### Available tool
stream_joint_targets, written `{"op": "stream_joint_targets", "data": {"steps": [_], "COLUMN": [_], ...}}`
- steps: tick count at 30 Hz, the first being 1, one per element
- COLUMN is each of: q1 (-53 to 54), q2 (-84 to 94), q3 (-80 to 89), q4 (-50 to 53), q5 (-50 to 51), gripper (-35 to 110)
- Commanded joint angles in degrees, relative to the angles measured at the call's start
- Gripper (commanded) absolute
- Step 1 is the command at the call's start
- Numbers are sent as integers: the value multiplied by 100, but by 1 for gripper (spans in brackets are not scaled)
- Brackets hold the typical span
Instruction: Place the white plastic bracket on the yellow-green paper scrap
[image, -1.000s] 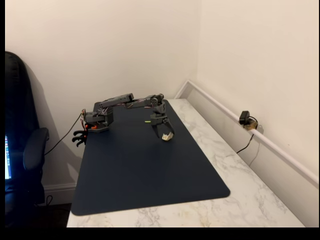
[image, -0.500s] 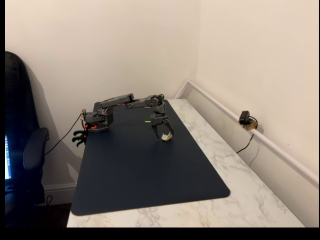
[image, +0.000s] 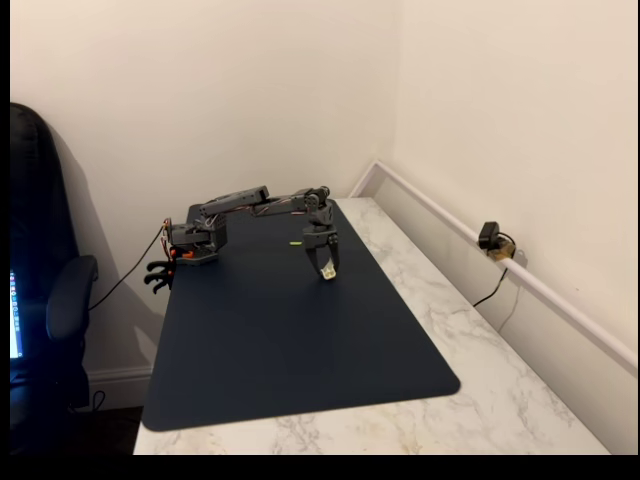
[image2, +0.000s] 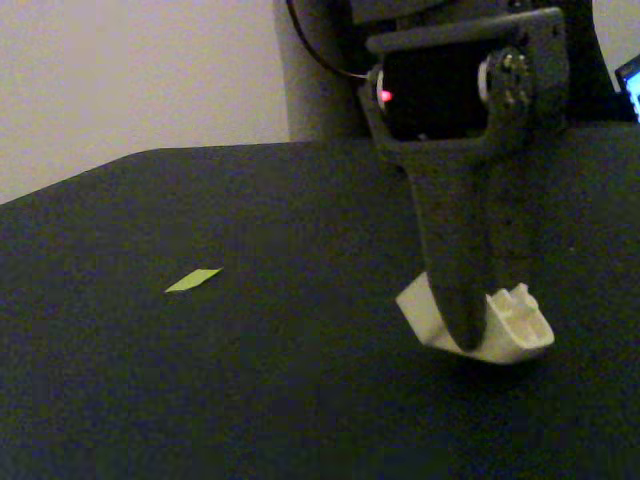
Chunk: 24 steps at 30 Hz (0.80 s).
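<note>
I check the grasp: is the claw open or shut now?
Shut: the claw fingers pinch the white plastic bracket from both sides.

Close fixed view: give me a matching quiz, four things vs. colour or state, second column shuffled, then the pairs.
Things:
1. bracket
2. paper scrap
3. claw
4. mat

Descriptions:
A. dark surface under everything
B. yellow-green, lying flat and alone, left of the claw in this view
C. dark, pointing down, closed on a white part
D. off-white, held at the claw's tip, low over the mat

Pairs: 1-D, 2-B, 3-C, 4-A
</note>
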Motion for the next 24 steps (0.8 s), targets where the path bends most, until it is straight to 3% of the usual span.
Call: {"op": "stream_joint_targets", "data": {"steps": [1,11,24], "q1": [-9,105,747], "q2": [369,1670,4192], "q3": [132,756,3226], "q4": [281,281,229], "q5": [79,123,105], "gripper": [0,0,0]}}
